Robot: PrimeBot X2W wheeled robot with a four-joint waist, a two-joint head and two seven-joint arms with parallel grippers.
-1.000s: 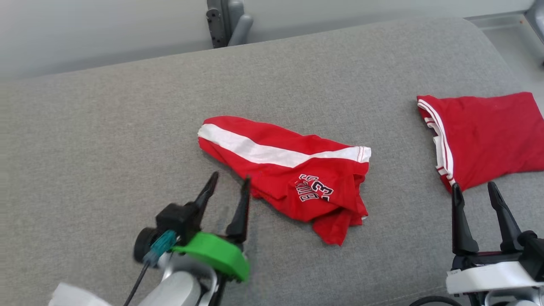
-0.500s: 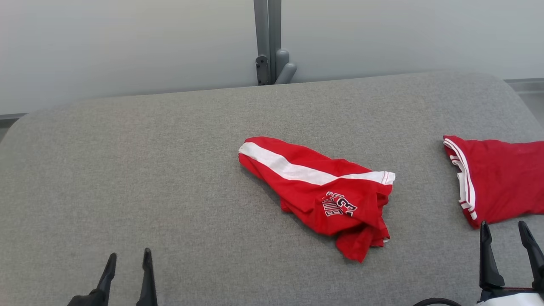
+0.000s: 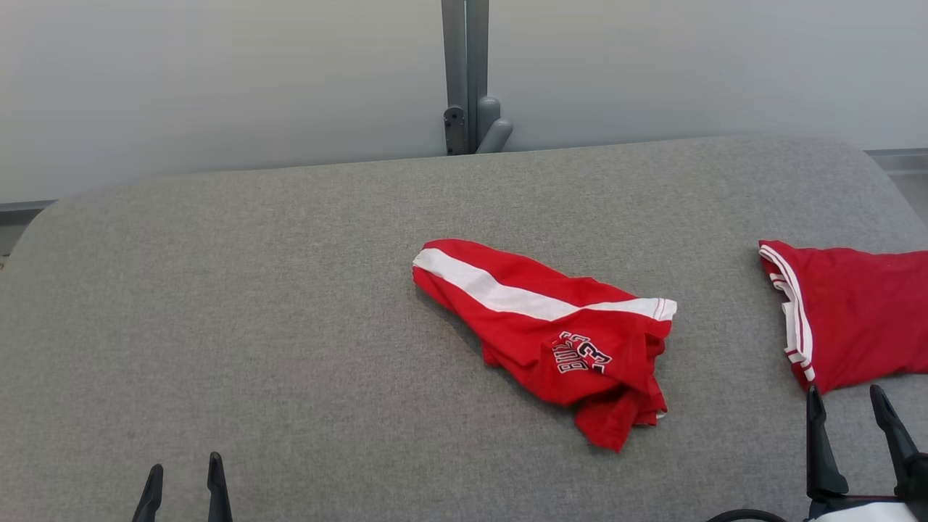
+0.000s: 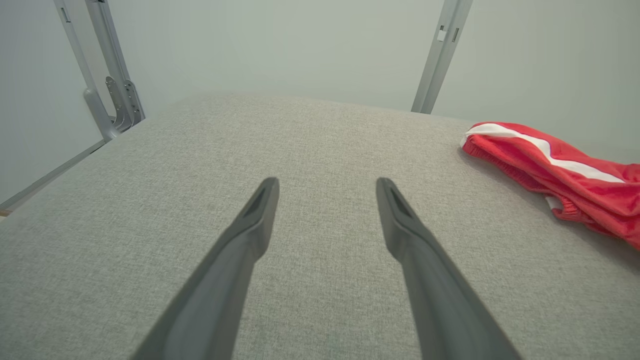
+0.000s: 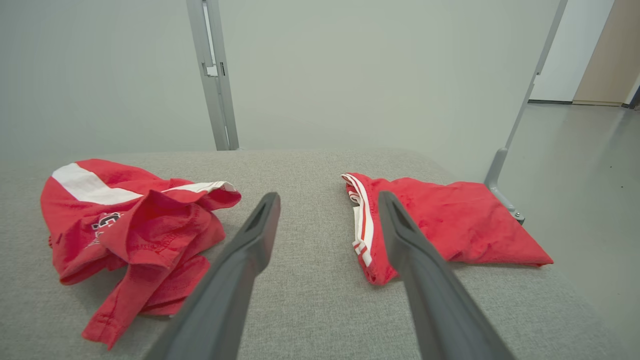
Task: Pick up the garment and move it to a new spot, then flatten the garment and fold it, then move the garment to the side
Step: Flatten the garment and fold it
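On the grey desk (image 3: 254, 290): two red clothes, well apart from each other.
Red shorts (image 3: 551, 333): lying near the middle of the desk, a bit to the right. All scrunched up, not flat. Wide white stripe along the far side. Small letters and a number on the front. One loose flap sticking out at the near end, toward the robot.
Other red cloth (image 3: 855, 319): far over on the right side of the desk, close to the edge. Lying flat and neat. White and red stripes along its left edge.
Left pincer (image 3: 185, 464): low at the near left of the desk, well apart from the shorts. Two dark fingers spread apart. Empty, over bare grey desk. In the left wrist view, shorts off to the right of the fingers.
Right pincer (image 3: 844, 391): at the near right, just beside the near edge of the other red cloth. Fingers spread apart too. Empty. In the right wrist view, pointing between the two clothes, with the right finger in front of the neat cloth.
Behind the desk: pale wall (image 3: 217, 72), with a grey metal post (image 3: 465, 72) standing up in the middle.
Past the right end of the desk: smooth grey floor (image 5: 590, 165).
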